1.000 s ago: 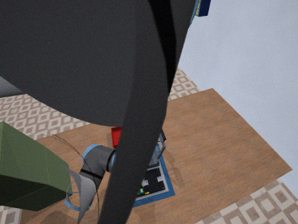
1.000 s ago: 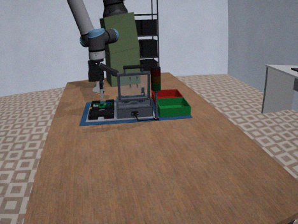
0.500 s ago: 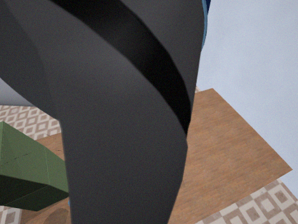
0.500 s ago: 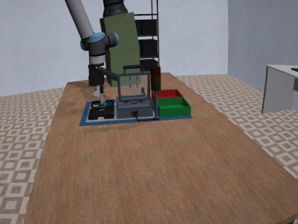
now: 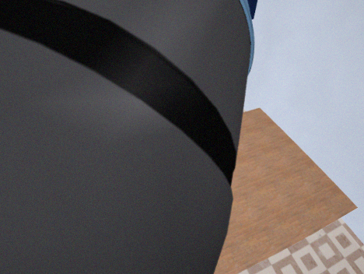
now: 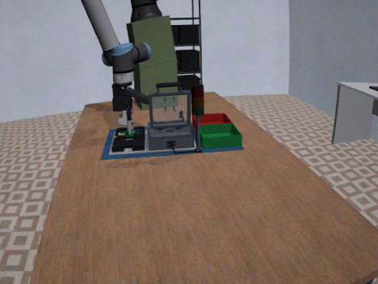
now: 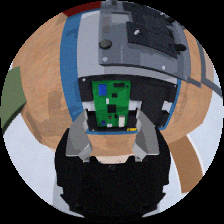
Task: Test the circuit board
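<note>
Circuit board (image 6: 132, 133) (image 7: 112, 104) in tray (image 6: 128, 145) (image 7: 152, 112), betw. spread fingertips, long axis running lengthwise betw. them; gripper (image 6: 129, 131) (image 7: 111, 108) part-open, grip n/y made.

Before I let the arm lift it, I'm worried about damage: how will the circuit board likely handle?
The circuit board looks thin and flat, so probably stiff and light. Raised parts on its face suggest squeezing there could harm it; gripping by the edges seems safer.
</note>
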